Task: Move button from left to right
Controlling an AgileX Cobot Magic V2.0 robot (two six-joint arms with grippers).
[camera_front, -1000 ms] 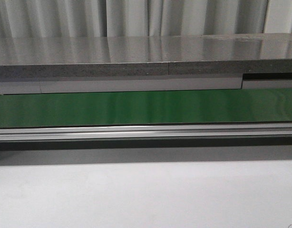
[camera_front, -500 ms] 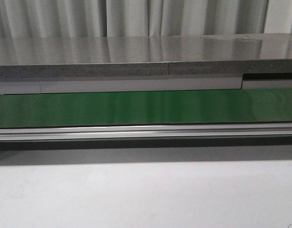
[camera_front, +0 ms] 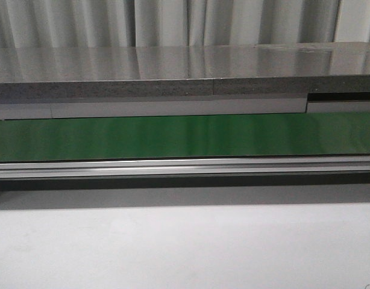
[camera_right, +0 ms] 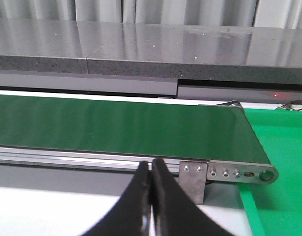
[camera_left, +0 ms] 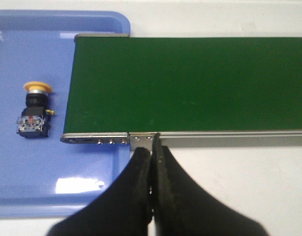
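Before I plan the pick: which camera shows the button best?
The left wrist view: the button lies on its side in the blue tray, beside the green belt. The front and right wrist views do not show it.

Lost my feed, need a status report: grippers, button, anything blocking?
Left gripper shut, empty. Right gripper shut, empty. Button lying on its side in blue tray, beside the green belt, ungrasped. Nothing on belt.

Conveyor belt (camera_left: 190, 83) edge beside button (camera_left: 35, 109)
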